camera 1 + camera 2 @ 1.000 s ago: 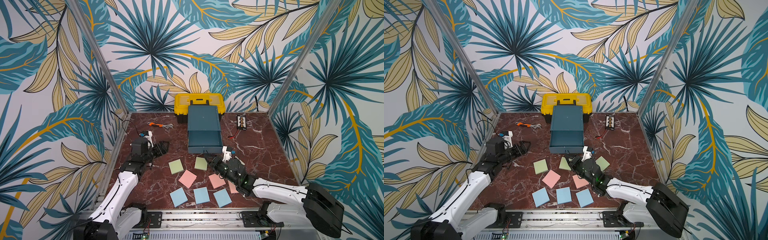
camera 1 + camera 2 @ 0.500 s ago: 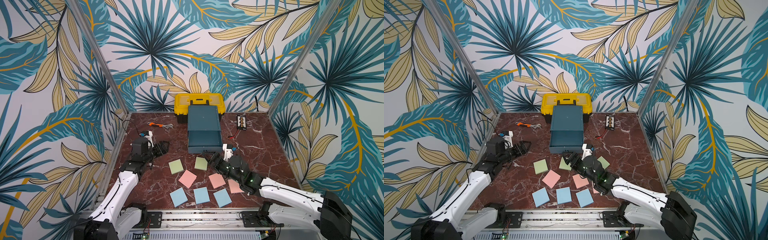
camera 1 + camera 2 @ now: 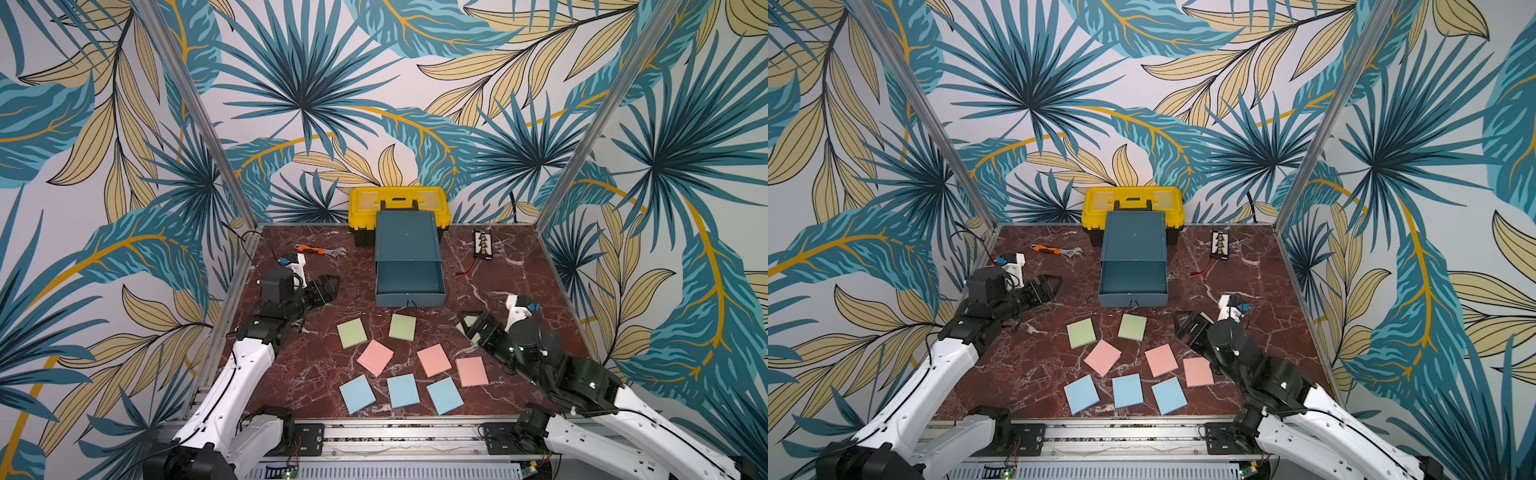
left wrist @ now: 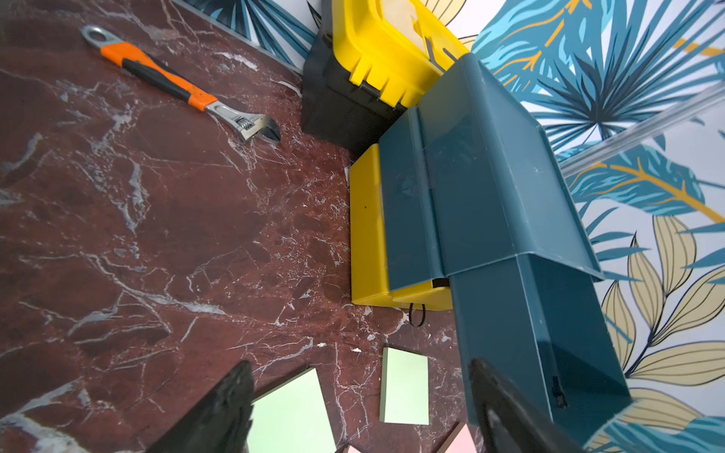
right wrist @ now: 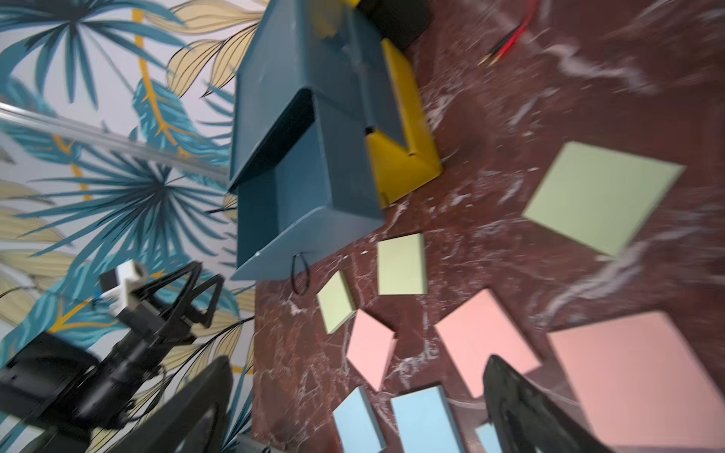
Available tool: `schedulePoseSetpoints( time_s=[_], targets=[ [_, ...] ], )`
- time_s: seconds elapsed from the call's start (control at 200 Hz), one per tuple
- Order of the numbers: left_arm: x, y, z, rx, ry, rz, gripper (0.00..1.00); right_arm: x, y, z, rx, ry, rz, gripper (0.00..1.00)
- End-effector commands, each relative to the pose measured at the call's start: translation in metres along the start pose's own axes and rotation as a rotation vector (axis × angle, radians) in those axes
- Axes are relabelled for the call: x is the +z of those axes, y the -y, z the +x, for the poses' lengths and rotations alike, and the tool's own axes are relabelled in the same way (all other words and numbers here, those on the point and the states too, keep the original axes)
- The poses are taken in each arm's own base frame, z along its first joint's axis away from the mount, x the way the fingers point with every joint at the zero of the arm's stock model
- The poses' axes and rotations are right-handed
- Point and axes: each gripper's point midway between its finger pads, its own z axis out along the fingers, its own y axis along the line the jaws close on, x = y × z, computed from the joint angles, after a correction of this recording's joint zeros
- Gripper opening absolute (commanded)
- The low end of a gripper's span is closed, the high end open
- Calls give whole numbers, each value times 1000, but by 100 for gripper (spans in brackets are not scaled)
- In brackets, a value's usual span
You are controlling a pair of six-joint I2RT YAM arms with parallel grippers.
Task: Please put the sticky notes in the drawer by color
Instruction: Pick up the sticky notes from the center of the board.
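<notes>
**Teal tray pulled out, all nine pads on the table and none sorted; both claws spread and empty.**

The table (image 3: 291, 374) is a glossy, hard, red-brown marble look, so thin pads lie flat on it with little edge to catch. A yellow plastic toolbox (image 3: 398, 199) at top centre sits behind the chest, probably as a stop against pushes. The drawer (image 3: 406, 237) is boxy smooth plastic, teal over yellow tiers. Its teal tray faces the pads with nothing visible inside and a cord loop at the front. The left gripper (image 3: 326, 289) hovers left of the tray, jaws apart with nothing between them. The right gripper (image 3: 1187, 322), right of the tray, gapes over the third green pad (image 5: 600, 196) without gripping it. The sticky notes (image 3: 402, 390) are square matte paper blocks lying in rows at lower centre: green nearest the tray, then pink, then blue. Greens likely go first.
</notes>
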Motion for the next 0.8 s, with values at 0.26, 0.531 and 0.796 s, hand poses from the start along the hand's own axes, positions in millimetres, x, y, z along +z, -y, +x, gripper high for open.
schedulePoseSetpoints(
  time_s=[0.26, 0.531, 0.796],
  targets=[
    [-6, 9, 16, 20, -105, 6, 100, -25, 68, -51, -173, 191, 532, 99],
    [-14, 9, 25, 20, -113, 14, 100, 68, 83, -28, -7, -90, 526, 99],
    [-14, 6, 28, 22, -121, 5, 100, 122, 96, -17, 52, -257, 544, 100]
  ],
)
